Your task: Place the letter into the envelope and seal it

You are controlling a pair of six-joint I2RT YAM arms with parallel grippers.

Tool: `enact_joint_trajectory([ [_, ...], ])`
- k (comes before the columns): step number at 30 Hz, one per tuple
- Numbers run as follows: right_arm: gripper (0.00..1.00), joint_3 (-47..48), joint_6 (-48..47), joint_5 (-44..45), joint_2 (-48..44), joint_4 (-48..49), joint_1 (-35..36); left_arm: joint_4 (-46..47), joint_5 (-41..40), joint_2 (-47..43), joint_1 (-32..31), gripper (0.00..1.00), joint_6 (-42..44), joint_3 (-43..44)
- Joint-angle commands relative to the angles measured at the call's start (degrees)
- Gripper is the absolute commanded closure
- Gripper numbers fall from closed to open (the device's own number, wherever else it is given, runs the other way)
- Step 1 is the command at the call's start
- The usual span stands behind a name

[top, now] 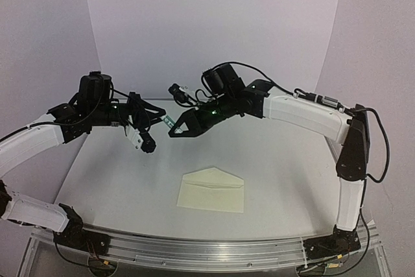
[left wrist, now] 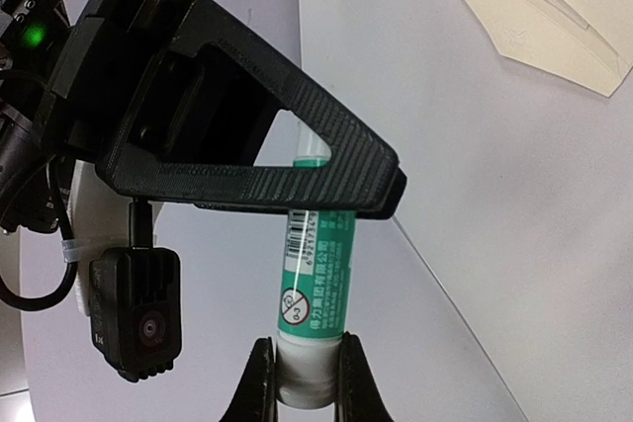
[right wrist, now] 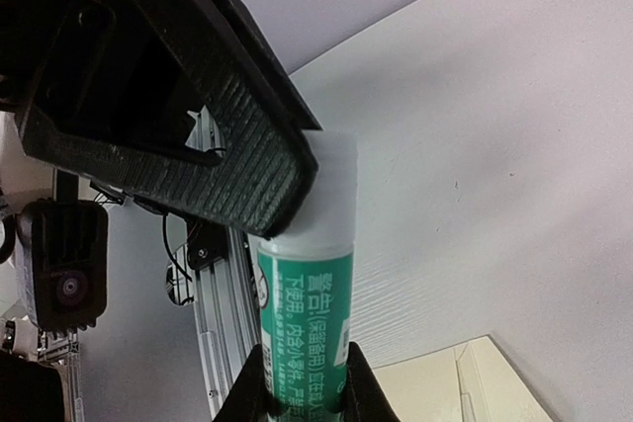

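The cream envelope (top: 212, 191) lies flat on the table's near middle, its triangular flap open and pointing away. It also shows in the left wrist view (left wrist: 554, 17) and the right wrist view (right wrist: 475, 382). The letter is not in view. A green glue stick (top: 169, 121) with a white cap is held in the air between both grippers. My left gripper (left wrist: 305, 363) is shut on its white cap end (right wrist: 331, 185). My right gripper (right wrist: 302, 382) is shut on its green body (left wrist: 318, 274). Both grippers meet above the table's far left-middle.
The white table (top: 292, 167) has a metal rail (top: 207, 248) along its near edge, where both arm bases are bolted. Pale purple walls close in the back and both sides.
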Motion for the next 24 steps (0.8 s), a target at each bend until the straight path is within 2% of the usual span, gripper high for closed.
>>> enact_joint_trajectory([
  [1,1.00,-0.1,-1.0,-1.2,-0.4,2.0,0.3,-1.3,-0.1,-0.5,-0.2,1.00,15.7,1.7],
  [9,1.00,-8.8,-1.8,1.0,-4.3,2.0,-0.5,-0.7,-7.2,1.5,0.0,1.00,12.5,3.1],
  [18,1.00,-12.9,-1.4,1.7,-6.6,2.0,-0.8,-1.0,-9.4,3.0,1.3,1.00,10.9,3.6],
  [19,1.00,-13.2,-1.4,1.8,-6.8,2.0,-0.9,-1.6,-10.3,3.6,1.3,1.00,9.1,4.0],
  [21,1.00,-13.9,-1.4,2.7,-7.3,2.2,-1.0,-6.0,-12.2,5.9,1.4,1.00,-0.3,6.8],
  [24,1.00,-14.4,-1.8,5.7,-8.6,3.1,-1.2,-22.1,-14.9,13.3,3.1,1.00,-17.9,15.3],
])
